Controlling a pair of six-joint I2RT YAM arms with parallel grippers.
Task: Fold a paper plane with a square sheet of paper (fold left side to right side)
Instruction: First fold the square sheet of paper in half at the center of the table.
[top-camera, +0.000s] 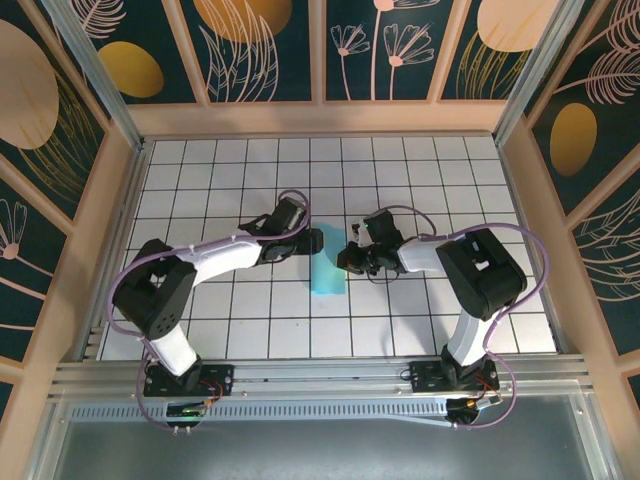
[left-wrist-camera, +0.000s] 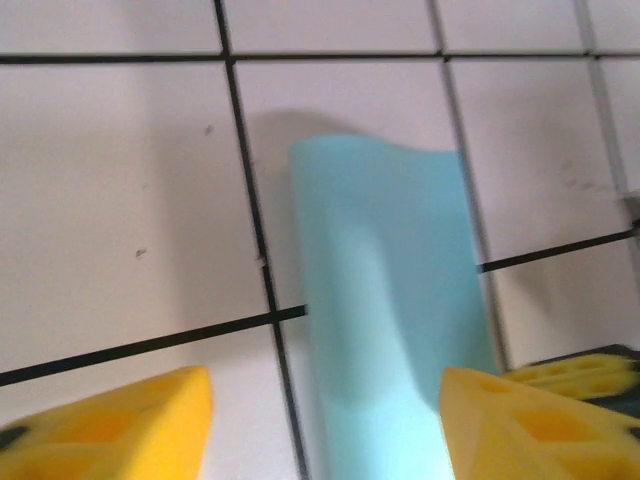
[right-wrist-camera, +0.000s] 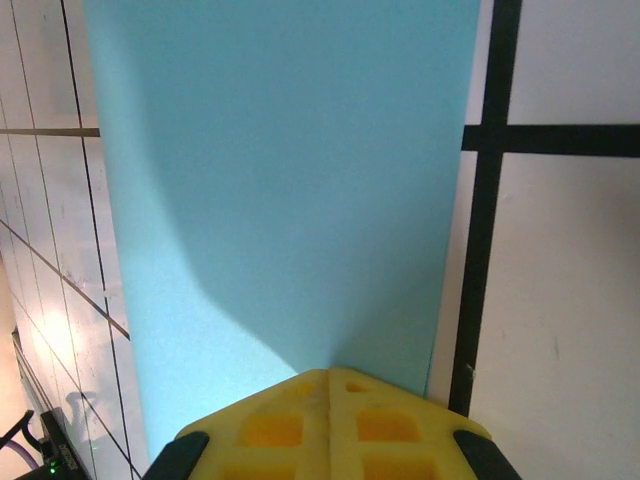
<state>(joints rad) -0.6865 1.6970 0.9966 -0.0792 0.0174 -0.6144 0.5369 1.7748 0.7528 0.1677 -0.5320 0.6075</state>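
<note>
The square sheet of paper (top-camera: 327, 275) lies folded into a narrow turquoise strip near the middle of the white grid table (top-camera: 250, 320). My left gripper (top-camera: 315, 240) hovers at the strip's far end. In the left wrist view its yellow fingers stand apart, open (left-wrist-camera: 325, 385), with the bowed paper (left-wrist-camera: 390, 300) below and between them; the right-hand finger overlaps the paper's edge. My right gripper (top-camera: 347, 260) sits at the strip's right side. Its fingers are shut together (right-wrist-camera: 330, 372), tip resting on the flat paper (right-wrist-camera: 280, 180), nothing showing between them.
Wooden walls with patterned panels (top-camera: 320, 50) enclose the table on three sides. Both arm bases (top-camera: 190, 380) stand at the near edge on a metal rail. The right gripper's yellow fingers (left-wrist-camera: 580, 375) show close beside the left one.
</note>
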